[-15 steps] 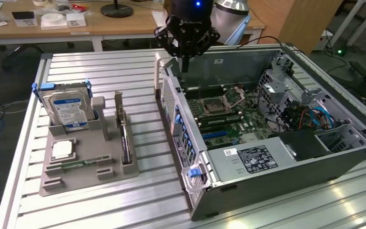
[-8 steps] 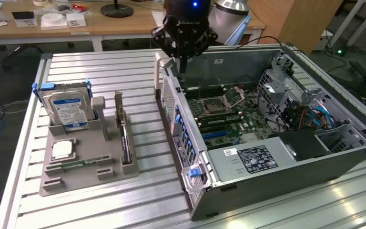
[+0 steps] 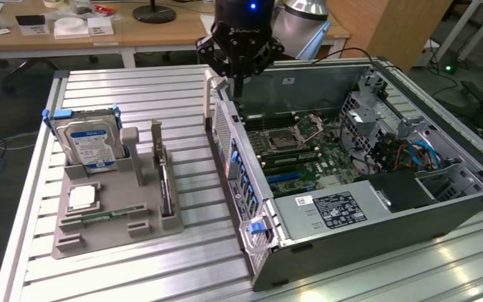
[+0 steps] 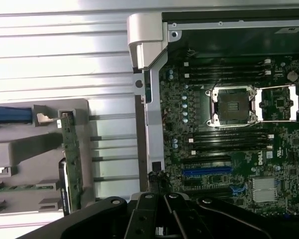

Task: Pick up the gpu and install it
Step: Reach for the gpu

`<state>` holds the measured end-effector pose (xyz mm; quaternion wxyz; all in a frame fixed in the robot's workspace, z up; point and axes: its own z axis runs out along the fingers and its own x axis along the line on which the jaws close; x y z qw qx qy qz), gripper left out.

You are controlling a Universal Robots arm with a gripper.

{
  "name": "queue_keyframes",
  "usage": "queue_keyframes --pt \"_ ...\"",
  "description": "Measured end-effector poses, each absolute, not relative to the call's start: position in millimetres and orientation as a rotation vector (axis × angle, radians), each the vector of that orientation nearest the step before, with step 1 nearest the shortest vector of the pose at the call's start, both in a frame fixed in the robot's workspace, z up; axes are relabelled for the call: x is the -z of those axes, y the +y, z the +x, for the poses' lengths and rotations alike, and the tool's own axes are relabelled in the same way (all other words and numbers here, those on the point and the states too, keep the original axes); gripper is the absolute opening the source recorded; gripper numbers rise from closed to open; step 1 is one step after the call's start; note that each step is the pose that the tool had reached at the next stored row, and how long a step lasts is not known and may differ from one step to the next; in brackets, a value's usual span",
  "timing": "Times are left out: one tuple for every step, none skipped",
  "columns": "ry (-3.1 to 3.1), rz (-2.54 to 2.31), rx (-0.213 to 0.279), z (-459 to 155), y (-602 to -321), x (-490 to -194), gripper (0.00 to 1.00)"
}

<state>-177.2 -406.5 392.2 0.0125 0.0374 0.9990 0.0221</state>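
Gripper [image 4: 159, 199] [image 3: 237, 91]: fingers pressed together on themselves, poised over the case [image 3: 351, 245] at its wall on the exterior view's left, just above the motherboard [image 4: 229, 149] edge.

GPU [image 3: 165, 182] [image 4: 71, 159]: not yet picked up. It stands upright on its long edge in a slot of the grey holder [image 3: 116, 220], on the holder's side nearest the case, well apart from the gripper.

In the same holder, a memory stick [image 3: 107, 216] stands on its long edge in front and a hard drive [image 3: 90, 141] stands upright at the far end.

Holder and case sit side by side on the slatted table [image 3: 141, 94], the case open with its motherboard exposed.
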Motion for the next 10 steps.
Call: queue_keyframes --pt "3.114 0.117 -0.069 -178.0 -406.7 -392.1 0.11" --pt "3.114 0.117 -0.069 -178.6 -406.9 -392.1 0.11" --pt "3.114 0.117 -0.069 -179.2 -407.0 -392.1 0.11" --pt "3.114 0.117 -0.069 -179.7 -407.2 -392.1 0.11" --pt "3.114 0.117 -0.069 -180.3 -407.4 -392.0 0.11" --pt "3.114 0.117 -0.069 -181.0 -407.6 -392.0 0.11" --pt "3.114 0.117 -0.069 -181.6 -407.8 -391.9 0.11" --pt "3.114 0.117 -0.069 -182.3 -407.9 -391.9 0.11" --pt "3.114 0.117 -0.069 -183.1 -408.1 -391.9 0.11" --pt "3.114 0.117 -0.069 -183.8 -408.3 -391.9 0.11"
